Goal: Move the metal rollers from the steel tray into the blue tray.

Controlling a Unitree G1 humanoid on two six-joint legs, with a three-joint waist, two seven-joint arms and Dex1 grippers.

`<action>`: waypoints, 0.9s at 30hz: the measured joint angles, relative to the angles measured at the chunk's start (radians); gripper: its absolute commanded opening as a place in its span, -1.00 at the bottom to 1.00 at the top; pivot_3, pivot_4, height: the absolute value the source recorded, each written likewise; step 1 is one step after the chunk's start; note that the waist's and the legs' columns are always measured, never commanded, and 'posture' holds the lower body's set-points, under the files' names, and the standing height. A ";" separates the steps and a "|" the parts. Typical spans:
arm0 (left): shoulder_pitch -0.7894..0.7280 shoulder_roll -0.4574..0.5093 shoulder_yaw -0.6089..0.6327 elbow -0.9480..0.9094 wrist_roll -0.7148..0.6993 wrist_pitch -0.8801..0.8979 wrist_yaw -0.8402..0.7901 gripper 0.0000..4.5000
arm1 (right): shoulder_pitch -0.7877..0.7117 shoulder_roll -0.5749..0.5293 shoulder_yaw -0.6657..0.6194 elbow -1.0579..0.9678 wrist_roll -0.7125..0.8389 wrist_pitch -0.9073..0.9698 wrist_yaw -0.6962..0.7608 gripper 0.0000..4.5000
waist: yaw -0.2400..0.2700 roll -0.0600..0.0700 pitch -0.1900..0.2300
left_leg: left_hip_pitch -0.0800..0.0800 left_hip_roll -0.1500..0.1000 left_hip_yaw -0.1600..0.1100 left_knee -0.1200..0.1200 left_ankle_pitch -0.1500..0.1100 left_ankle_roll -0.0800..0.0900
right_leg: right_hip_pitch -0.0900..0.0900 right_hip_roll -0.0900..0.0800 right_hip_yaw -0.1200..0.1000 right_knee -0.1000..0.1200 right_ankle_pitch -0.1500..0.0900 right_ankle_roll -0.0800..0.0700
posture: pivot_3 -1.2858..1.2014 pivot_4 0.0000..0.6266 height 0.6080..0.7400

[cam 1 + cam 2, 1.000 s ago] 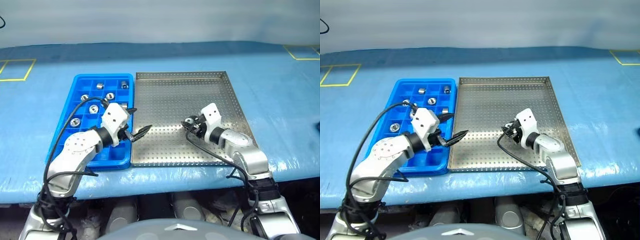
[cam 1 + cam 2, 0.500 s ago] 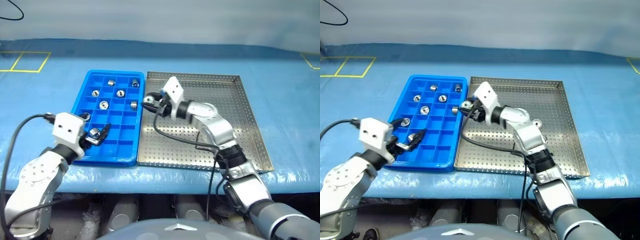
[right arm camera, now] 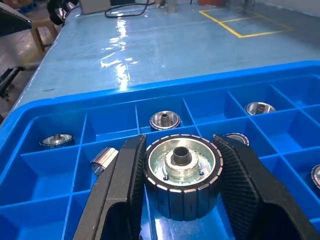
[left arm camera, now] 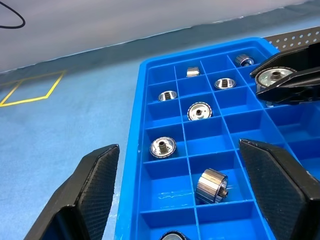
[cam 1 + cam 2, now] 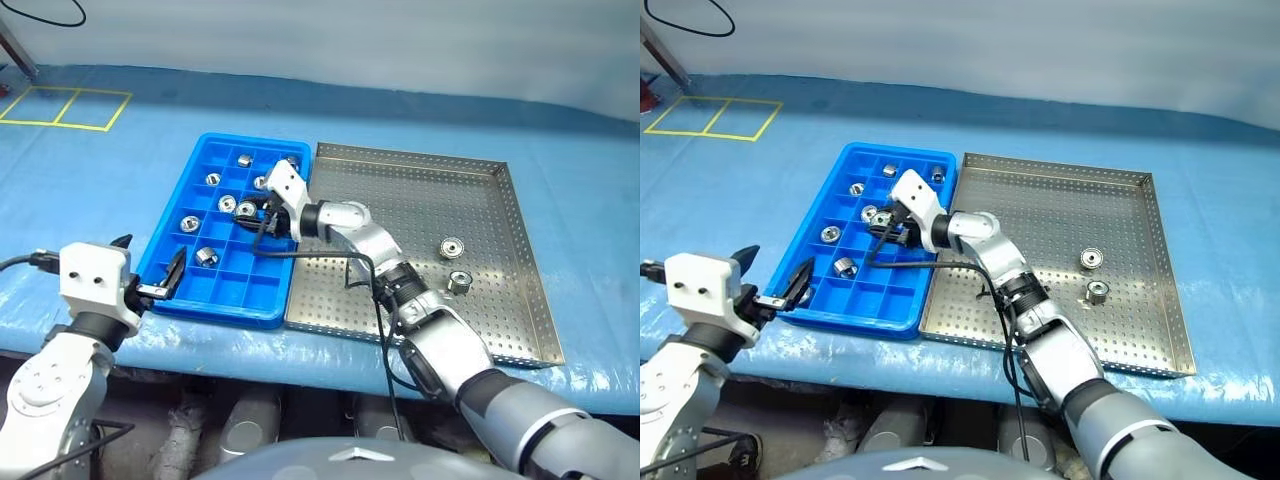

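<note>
My right gripper (image 3: 181, 200) grips a roller (image 3: 182, 165) over the blue tray (image 5: 165, 240); left gripper (image 5: 150, 275) spread wide, holding nothing, at the tray's near corner.

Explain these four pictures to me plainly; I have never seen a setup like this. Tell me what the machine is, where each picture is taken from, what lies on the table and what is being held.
This is a humanoid robot with two arms, each ending in a two-fingered black gripper. Two pictures come from cameras in its head, looking down over the table; the other two come from a camera on each wrist, looking along that gripper's fingers.

On the pale blue table cover lie a blue tray of small square compartments and a steel tray with a dotted floor. Several metal rollers sit in the blue tray's compartments; two remain in the steel tray.

The right gripper is shut on one roller, over the blue tray. The left gripper is open and empty, at the blue tray's near corner.
</note>
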 measured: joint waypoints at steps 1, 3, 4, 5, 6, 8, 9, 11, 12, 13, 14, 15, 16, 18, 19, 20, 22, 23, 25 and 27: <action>0.000 0.000 0.000 0.000 0.000 0.000 0.004 0.85 | -0.009 0.009 -0.004 0.027 -0.005 -0.009 0.001 -0.22 | 0.002 0.000 0.000 | 0.001 0.000 0.000 -0.003 0.001 -0.001 | 0.000 0.000 0.000 0.000 0.000 -0.001 | 0.22 -0.52 1.00; 0.000 0.000 0.000 0.000 0.000 0.000 0.007 0.85 | -0.021 0.022 -0.007 0.065 -0.012 -0.020 0.002 -0.22 | 0.004 0.000 0.000 | 0.001 0.000 -0.002 -0.007 0.002 -0.003 | -0.002 0.000 -0.001 0.000 -0.001 -0.002 | 0.22 -0.52 1.00; 0.000 0.000 -0.001 0.000 0.000 0.000 0.008 0.85 | -0.029 0.031 -0.009 0.092 -0.015 -0.023 0.002 -0.22 | 0.004 0.000 0.000 | 0.001 0.001 -0.002 -0.008 0.003 -0.004 | -0.003 0.000 -0.002 0.000 -0.001 -0.003 | 0.22 -0.52 1.00; -0.001 0.000 -0.003 -0.001 0.000 0.000 0.008 0.85 | -0.031 0.036 -0.013 0.107 -0.016 -0.027 0.001 -0.22 | 0.004 0.000 0.000 | 0.001 0.001 -0.003 -0.009 0.003 -0.005 | -0.003 0.000 -0.003 0.000 -0.002 -0.004 | 0.22 -0.52 1.00; -0.001 0.000 -0.005 0.000 0.000 0.000 0.008 0.85 | -0.034 0.041 -0.016 0.130 -0.019 -0.038 0.000 -0.22 | 0.004 0.000 0.000 | 0.001 0.001 -0.004 -0.010 0.003 -0.005 | -0.003 0.000 -0.003 0.000 -0.002 -0.005 | 0.22 -0.52 1.00; -0.002 0.000 -0.011 0.000 0.000 0.000 0.008 0.85 | -0.039 0.044 -0.025 0.169 -0.026 -0.044 -0.005 -0.22 | 0.004 0.000 0.000 | 0.001 0.002 -0.006 -0.011 0.004 -0.006 | -0.003 0.000 -0.005 0.000 -0.003 -0.007 | 0.22 -0.52 1.00; -0.004 0.000 -0.013 -0.001 0.001 0.000 0.008 0.85 | -0.040 0.045 -0.032 0.183 -0.030 -0.049 -0.006 -0.22 | 0.005 0.000 0.000 | 0.000 0.002 -0.006 -0.011 0.004 -0.006 | -0.003 0.000 -0.005 0.000 -0.003 -0.007 | 0.22 -0.52 1.00; -0.010 0.001 -0.018 0.000 0.002 0.000 0.009 0.85 | -0.052 0.049 -0.041 0.205 -0.036 -0.060 -0.008 0.23 | 0.004 0.000 0.000 | 0.000 0.001 -0.007 -0.011 0.004 -0.006 | -0.003 0.000 -0.006 0.000 -0.003 -0.007 | 0.21 -0.52 1.00; -0.012 0.003 -0.022 0.000 0.003 0.000 0.009 0.85 | -0.057 0.052 -0.047 0.214 -0.038 -0.064 -0.010 0.35 | 0.004 0.000 0.000 | 0.000 0.001 -0.007 -0.011 0.004 -0.007 | -0.003 0.000 -0.006 0.000 -0.003 -0.007 | 0.21 -0.52 1.00; -0.012 0.005 -0.027 0.000 0.005 0.000 0.009 0.85 | -0.060 0.054 -0.054 0.224 -0.041 -0.074 -0.015 0.52 | 0.004 0.000 0.000 | 0.000 0.001 -0.007 -0.011 0.004 -0.007 | -0.003 0.000 -0.006 0.001 -0.003 -0.007 | 0.21 -0.52 1.00; -0.013 0.005 -0.029 0.000 0.006 0.000 0.009 0.85 | -0.061 0.056 -0.057 0.231 -0.044 -0.084 -0.022 0.64 | 0.004 0.000 0.000 | 0.000 0.001 -0.007 -0.011 0.004 -0.007 | -0.003 0.001 -0.006 0.001 -0.003 -0.007 | 0.21 -0.52 1.00; -0.015 0.005 -0.029 0.000 0.007 0.000 0.008 0.85 | -0.061 0.060 -0.065 0.239 -0.050 -0.096 -0.032 0.78 | 0.004 0.000 0.000 | 0.000 0.001 -0.008 -0.011 0.004 -0.007 | -0.003 0.001 -0.007 0.001 -0.003 -0.007 | 0.20 -0.52 1.00; -0.019 0.006 -0.030 0.000 0.007 0.000 0.008 0.85 | -0.061 0.062 -0.072 0.244 -0.053 -0.105 -0.042 0.78 | 0.004 0.000 0.000 | 0.000 0.001 -0.008 -0.011 0.005 -0.007 | -0.003 0.001 -0.007 0.001 -0.003 -0.007 | 0.20 -0.52 1.00; -0.026 0.008 -0.034 0.000 0.008 0.000 0.008 0.85 | -0.061 0.061 -0.082 0.243 -0.055 -0.120 -0.051 0.78 | 0.004 0.000 0.000 | 0.000 0.001 -0.008 -0.011 0.005 -0.007 | -0.003 0.001 -0.007 0.001 -0.003 -0.007 | 0.19 -0.52 1.00; -0.029 0.010 -0.040 0.000 0.008 0.000 0.007 0.85 | -0.060 0.059 -0.087 0.239 -0.055 -0.123 -0.053 0.78 | 0.004 0.000 0.000 | 0.000 0.001 -0.008 -0.011 0.005 -0.007 | -0.003 0.001 -0.007 0.001 -0.003 -0.007 | 0.19 -0.52 1.00; -0.034 0.011 -0.049 0.000 0.008 0.000 0.007 0.85 | -0.060 0.056 -0.093 0.230 -0.055 -0.123 -0.056 0.78 | 0.003 0.000 0.000 | 0.000 0.001 -0.008 -0.011 0.005 -0.007 | -0.003 0.001 -0.007 0.001 -0.003 -0.007 | 0.18 -0.52 1.00; -0.054 0.014 -0.078 0.005 0.008 0.000 0.004 0.85 | -0.045 0.033 -0.097 0.173 -0.057 -0.122 -0.070 0.78 | 0.002 0.000 0.000 | 0.000 0.001 -0.009 -0.011 0.005 -0.007 | -0.003 0.001 -0.007 0.001 -0.003 -0.007 | 0.16 -0.52 1.00; -0.069 0.016 -0.095 0.010 0.008 0.000 0.001 0.85 | -0.029 0.018 -0.099 0.126 -0.057 -0.118 -0.075 0.78 | 0.003 0.000 0.000 | 0.000 0.001 -0.009 -0.011 0.005 -0.007 | -0.002 0.000 -0.008 0.001 -0.003 -0.007 | 0.15 -0.52 1.00; -0.106 0.022 -0.134 0.033 0.008 -0.001 -0.004 0.85 | 0.010 -0.018 -0.109 0.016 -0.057 -0.098 -0.091 0.78 | 0.004 0.000 0.000 | 0.000 0.001 -0.010 -0.010 0.005 -0.007 | -0.002 0.000 -0.009 0.000 -0.003 -0.007 | 0.13 -0.52 1.00; -0.163 0.023 -0.182 0.068 0.008 -0.003 -0.010 0.85 | 0.072 -0.085 -0.119 -0.126 -0.057 -0.051 -0.105 0.78 | 0.008 0.000 0.000 | -0.001 0.000 -0.010 -0.009 0.005 -0.007 | -0.001 -0.002 -0.010 0.000 -0.003 -0.007 | 0.09 -0.52 1.00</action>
